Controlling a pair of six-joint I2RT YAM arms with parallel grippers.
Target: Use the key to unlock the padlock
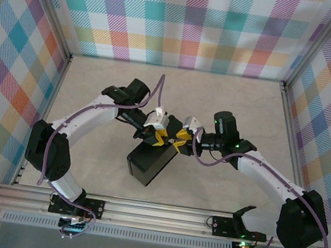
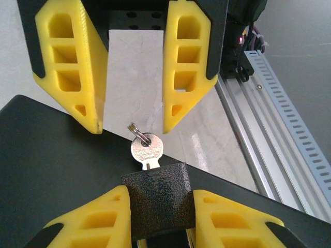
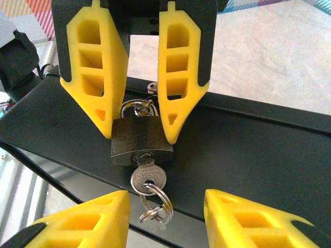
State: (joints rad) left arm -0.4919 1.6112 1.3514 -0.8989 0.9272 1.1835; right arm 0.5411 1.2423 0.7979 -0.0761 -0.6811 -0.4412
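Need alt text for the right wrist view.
The padlock, key in its keyhole and a ring hanging from the key, is held by its sides in the left gripper, a black box behind it. The right gripper stands open at the bottom, clear of the key.

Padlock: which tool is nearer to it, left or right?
Left. The left tool grips the padlock by its sides; the right tool stands open around the key.

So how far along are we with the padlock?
Done: the key sits in the padlock. In hand: the left gripper clamps the padlock body; the right gripper is open either side of the key. Left: turn the key; the shackle looks shut.
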